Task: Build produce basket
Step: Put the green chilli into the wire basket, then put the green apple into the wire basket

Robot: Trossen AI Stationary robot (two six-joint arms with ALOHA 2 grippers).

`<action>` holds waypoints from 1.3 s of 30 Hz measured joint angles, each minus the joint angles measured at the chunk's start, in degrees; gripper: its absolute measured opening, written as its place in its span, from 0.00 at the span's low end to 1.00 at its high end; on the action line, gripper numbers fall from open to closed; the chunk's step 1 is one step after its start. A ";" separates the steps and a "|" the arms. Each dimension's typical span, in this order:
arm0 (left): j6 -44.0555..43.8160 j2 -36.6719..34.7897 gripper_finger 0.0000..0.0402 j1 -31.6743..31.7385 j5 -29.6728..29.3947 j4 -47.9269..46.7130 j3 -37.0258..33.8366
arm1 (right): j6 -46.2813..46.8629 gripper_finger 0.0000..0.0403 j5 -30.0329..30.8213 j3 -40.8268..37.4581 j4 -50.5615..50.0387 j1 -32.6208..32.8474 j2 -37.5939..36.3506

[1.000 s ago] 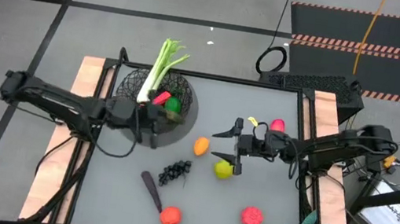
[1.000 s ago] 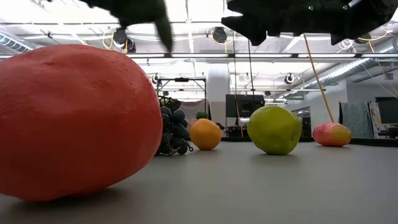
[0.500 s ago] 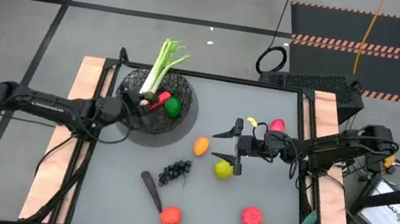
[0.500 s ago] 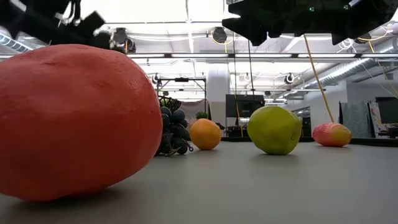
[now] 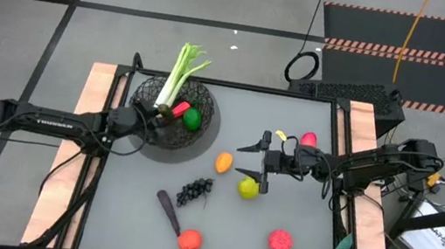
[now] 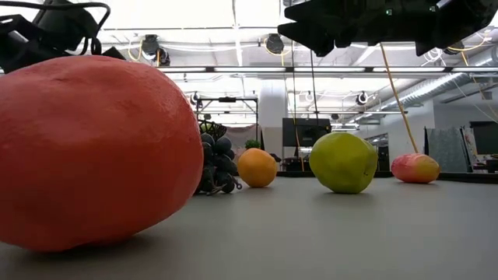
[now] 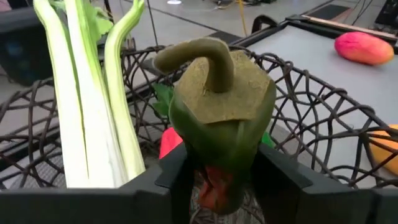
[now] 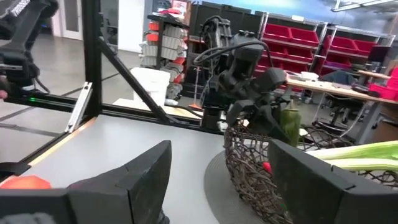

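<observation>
The left gripper point(image 5: 156, 113) is at the basket's point(image 5: 200, 132) rim, its jaws pinching a green pepper point(image 7: 221, 121) with a red bottom. A leek point(image 5: 178, 76) and lime point(image 5: 192, 119) sit in the basket. The right gripper point(image 5: 254, 161), jaws spread, hangs over the apple point(image 5: 248, 188), near the orange point(image 5: 223, 162).

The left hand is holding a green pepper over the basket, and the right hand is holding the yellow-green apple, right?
Not quite. The left hand does hold a green pepper over the basket. But the right hand holds nothing: the high view shows it open, with the yellow-green apple lying on the table beside one finger.
</observation>
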 joint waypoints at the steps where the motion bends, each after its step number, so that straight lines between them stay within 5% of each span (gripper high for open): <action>1: -0.41 0.00 0.39 0.00 -0.01 -0.39 0.00 | -0.02 0.65 0.90 0.00 0.07 0.00 0.00; 12: -1.10 -0.07 0.66 0.00 -0.45 -9.13 5.32 | 1.76 0.65 2.58 -0.02 -0.57 -0.02 0.00; 23: -3.04 -0.09 0.65 -2.85 -2.34 -35.22 22.66 | 9.63 0.65 4.01 -0.02 -7.84 -0.02 0.02; 29: -2.45 -0.07 0.62 -5.30 -3.25 -34.15 24.87 | 17.23 0.65 3.68 -0.02 -16.99 0.00 0.02; 35: 1.88 0.02 0.62 -6.56 -3.24 -27.92 24.90 | 23.23 0.65 -3.24 -0.02 -27.58 1.15 0.02; 39: 3.96 0.04 0.62 -6.88 -3.24 -25.26 24.90 | 25.54 0.70 -1.30 -0.02 -29.88 3.04 0.02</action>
